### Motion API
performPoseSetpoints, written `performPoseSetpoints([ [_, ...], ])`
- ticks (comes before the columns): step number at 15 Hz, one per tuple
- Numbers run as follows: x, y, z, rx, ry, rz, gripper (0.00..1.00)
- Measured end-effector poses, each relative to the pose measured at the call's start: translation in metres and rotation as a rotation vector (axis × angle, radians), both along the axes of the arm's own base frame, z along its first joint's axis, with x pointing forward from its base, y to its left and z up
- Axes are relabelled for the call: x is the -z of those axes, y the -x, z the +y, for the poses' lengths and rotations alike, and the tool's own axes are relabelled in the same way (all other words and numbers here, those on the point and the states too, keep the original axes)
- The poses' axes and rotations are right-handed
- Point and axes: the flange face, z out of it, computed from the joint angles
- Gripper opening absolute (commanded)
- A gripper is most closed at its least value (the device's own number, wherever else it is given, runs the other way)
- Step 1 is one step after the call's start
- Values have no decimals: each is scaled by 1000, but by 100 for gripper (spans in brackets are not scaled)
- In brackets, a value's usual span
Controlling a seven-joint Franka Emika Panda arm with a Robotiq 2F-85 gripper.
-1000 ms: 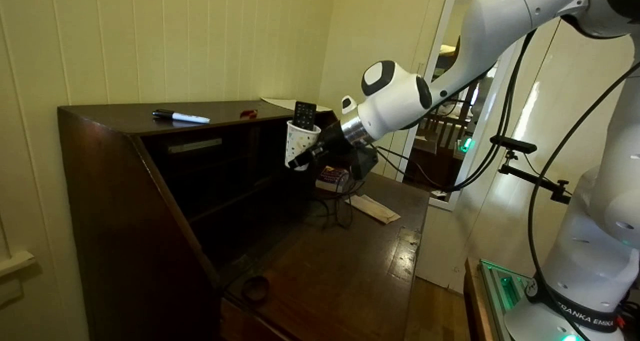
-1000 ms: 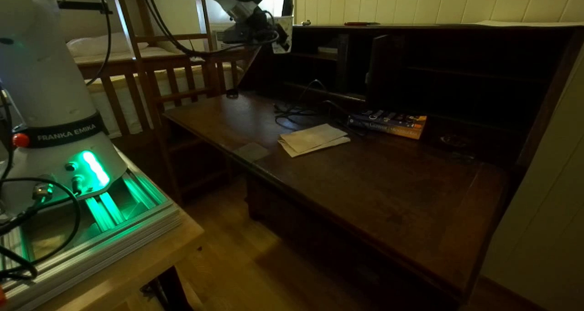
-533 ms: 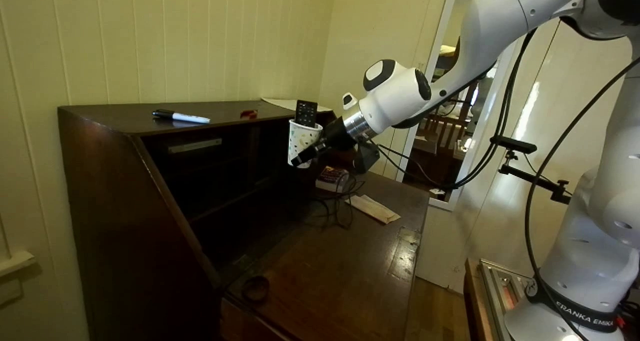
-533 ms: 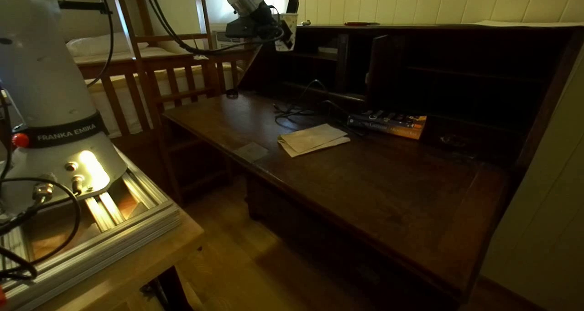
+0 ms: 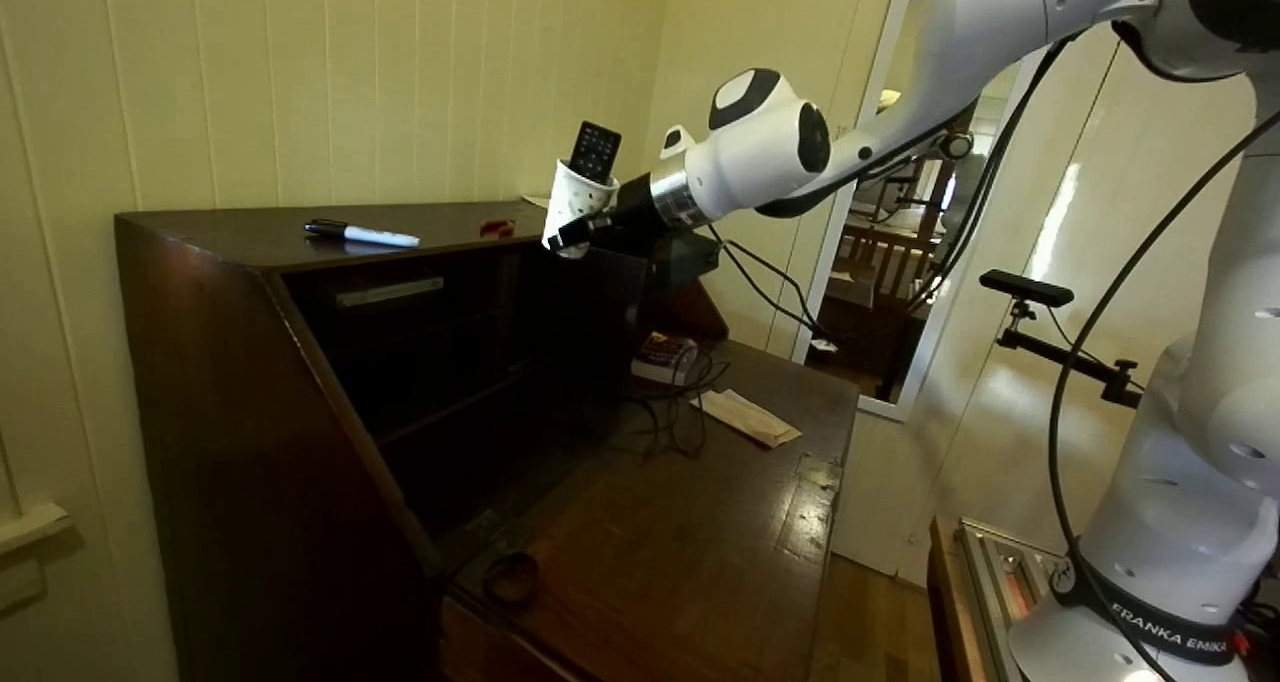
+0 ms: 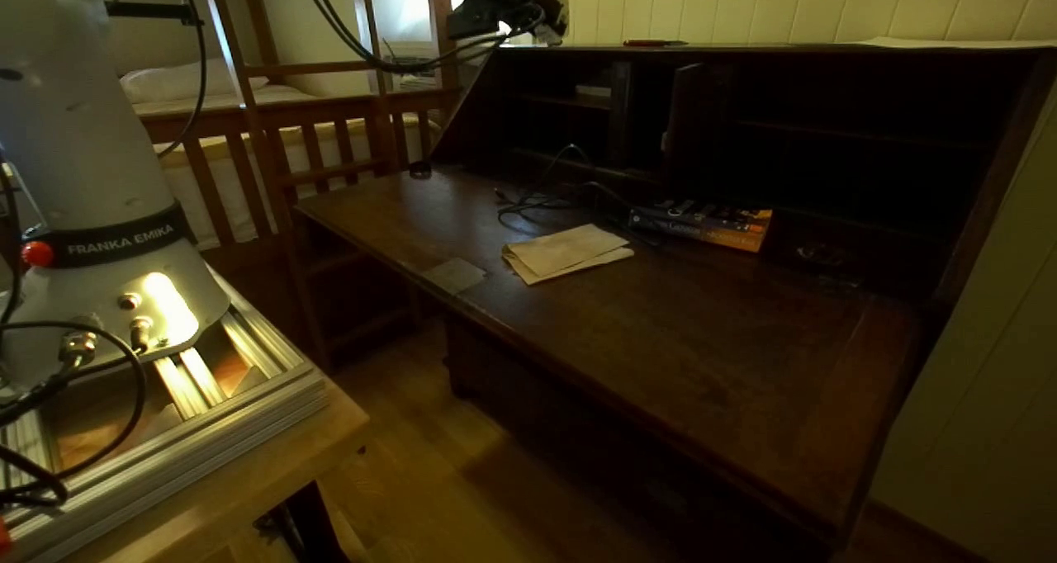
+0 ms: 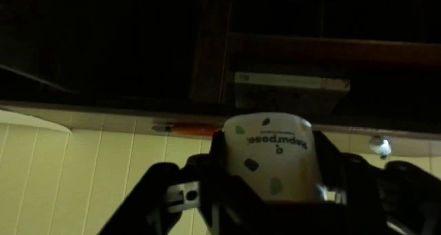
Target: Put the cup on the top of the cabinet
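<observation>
The cup is held in the air, tilted, well above the desk and near the top of the cabinet; whether it is over that top cannot be established. By the jaws, parted to its width, it is gripped on both sides. A black remote is seen standing in it. Near the desk's rear edge a book is noted; by one end edge, a dark round object.
</observation>
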Motion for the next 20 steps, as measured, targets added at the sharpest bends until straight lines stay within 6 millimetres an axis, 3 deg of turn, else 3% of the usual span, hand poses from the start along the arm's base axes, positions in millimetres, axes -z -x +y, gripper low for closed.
performPoseSetpoints([
  [4,-29,-44,-14,-11,-10,-42,38],
  [6,-28,-65,-28,-27,-40,-17,38],
  [8,-14,-81,-43,-24,-70,11,38],
  [9,-6,-89,-47,-16,-82,23,63],
  [12,3,-103,-46,-14,-95,32,63],
  [13,2,-104,-44,-17,-96,29,38],
  [20,12,-104,-45,-24,-79,55,38],
])
